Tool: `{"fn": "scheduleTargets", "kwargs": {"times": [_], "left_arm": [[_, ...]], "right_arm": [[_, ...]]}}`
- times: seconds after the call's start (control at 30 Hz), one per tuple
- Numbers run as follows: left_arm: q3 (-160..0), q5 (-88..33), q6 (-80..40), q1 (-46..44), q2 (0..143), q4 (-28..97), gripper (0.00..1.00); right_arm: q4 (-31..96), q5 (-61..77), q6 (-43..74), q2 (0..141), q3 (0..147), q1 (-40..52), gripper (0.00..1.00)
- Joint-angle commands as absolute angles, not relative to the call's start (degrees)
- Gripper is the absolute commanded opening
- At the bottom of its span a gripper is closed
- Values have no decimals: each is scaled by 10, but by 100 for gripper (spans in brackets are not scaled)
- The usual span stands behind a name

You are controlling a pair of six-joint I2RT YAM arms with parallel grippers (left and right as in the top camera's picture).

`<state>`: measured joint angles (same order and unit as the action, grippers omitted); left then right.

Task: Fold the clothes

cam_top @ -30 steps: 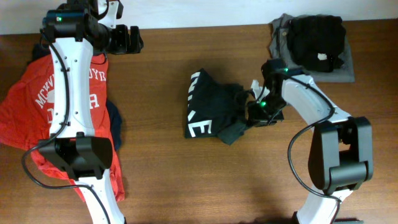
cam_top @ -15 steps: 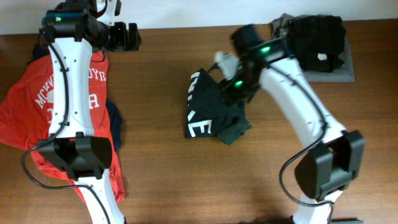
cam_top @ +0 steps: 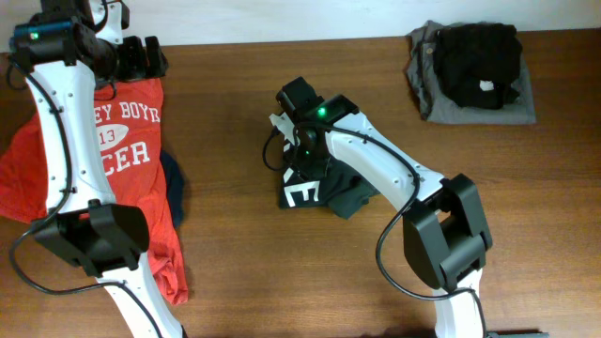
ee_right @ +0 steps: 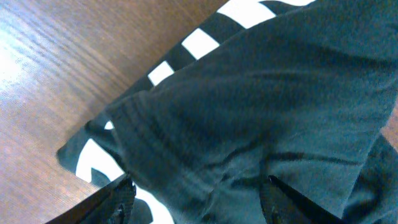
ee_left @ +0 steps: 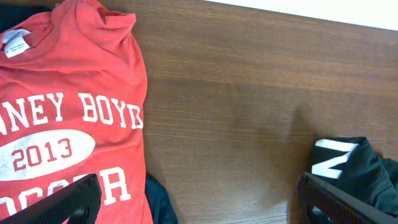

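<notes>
One dark T-shirt lies bunched in a loose heap at the middle of the desk, well apart from every edge. Its white lettering faces up along the side of the heap toward the desk's left edge, and a rumpled flap of plain dark cloth trails off toward the right edge.

You have the right gripper directly over that lettered side. Its fingers stand spread apart, released, with folds of the shirt and a ribbed hem under the gap. You cannot tell from these views whether the fingertips touch the cloth.

Your left gripper is up by the far left corner of the desk, also spread wide and holding nothing, above bare wood just beside the red T-shirt. That red shirt lies flat along the left edge with its white print up. A bit of dark blue cloth pokes out from under its inner side.

At the far right corner a grey garment lies folded, with a black garment on top of it, well apart from the task's shirt.
</notes>
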<state>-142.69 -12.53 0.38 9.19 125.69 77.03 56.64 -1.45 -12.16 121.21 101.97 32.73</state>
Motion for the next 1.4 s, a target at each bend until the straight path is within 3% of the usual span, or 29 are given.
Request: {"fn": "scheduleTargets", "kwargs": {"times": [0.0, 0.07, 0.1, 0.13, 0.33, 0.77, 0.87, 0.9, 0.93, 1.0, 1.2, 1.37], "left_arm": [[-1425, -122, 13, 92, 1260, 773, 99], [-1425, -122, 13, 92, 1260, 773, 99], [-1425, -122, 13, 92, 1260, 773, 99], [-1425, -122, 13, 92, 1260, 773, 99], [-1425, -122, 13, 92, 1260, 772, 99], [-1425, -122, 13, 92, 1260, 771, 99], [-1425, -122, 13, 92, 1260, 770, 99], [-1425, -122, 13, 92, 1260, 770, 99], [-1425, -122, 13, 92, 1260, 770, 99], [-1425, -122, 13, 92, 1261, 768, 99], [-1425, -122, 13, 92, 1261, 768, 99], [-1425, -122, 13, 92, 1267, 768, 99]], "right_arm": [[552, -36, -115, 1232, 1017, 331, 53], [543, -40, -101, 1233, 1017, 329, 20], [539, -44, -90, 1232, 1018, 328, 9], [540, -53, -73, 1232, 1023, 325, 4], [577, -52, -39, 1225, 1094, 292, 4], [556, 18, -10, 1228, 1124, 98, 4], [547, 43, -10, 1237, 1124, 62, 13], [546, 44, -10, 1241, 1124, 54, 24], [546, 43, -10, 1247, 1124, 45, 60], [557, 45, -10, 1249, 1124, 38, 78], [616, 137, 14, 1222, 1126, 37, 77], [724, 251, 39, 1216, 1121, 61, 66]]}}
